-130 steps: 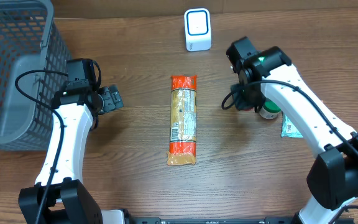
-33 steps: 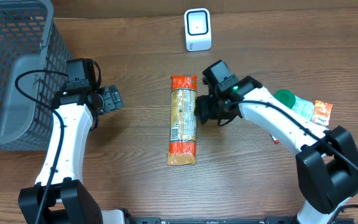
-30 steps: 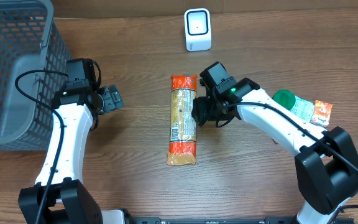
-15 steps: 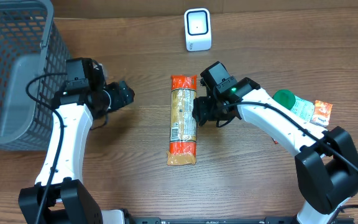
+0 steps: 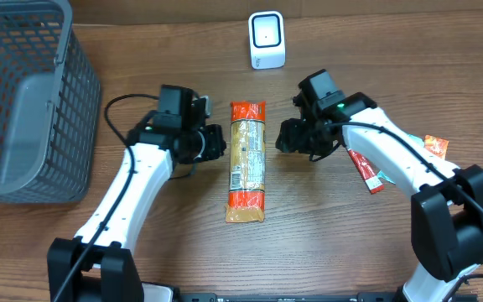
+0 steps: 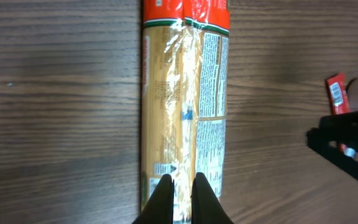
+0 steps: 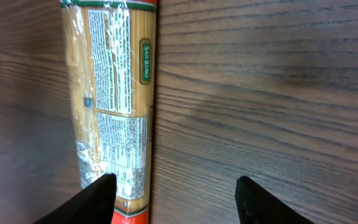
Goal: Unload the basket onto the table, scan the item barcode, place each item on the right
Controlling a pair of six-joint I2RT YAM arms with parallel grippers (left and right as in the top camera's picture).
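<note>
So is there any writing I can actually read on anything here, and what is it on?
"SAN REMO": green label on the pasta packet.
Fine print on that packet: too small to read.
Print on the red sachet: too blurred to read.
On the white scanner: no text visible.

Overhead camera looks straight down on the whole counter (image 5: 325,243) and both my arms. My wrist cameras sit close above the wood, looking down past my fingers (image 6: 162,200). All three views share the spaghetti packet (image 5: 246,161).
</note>
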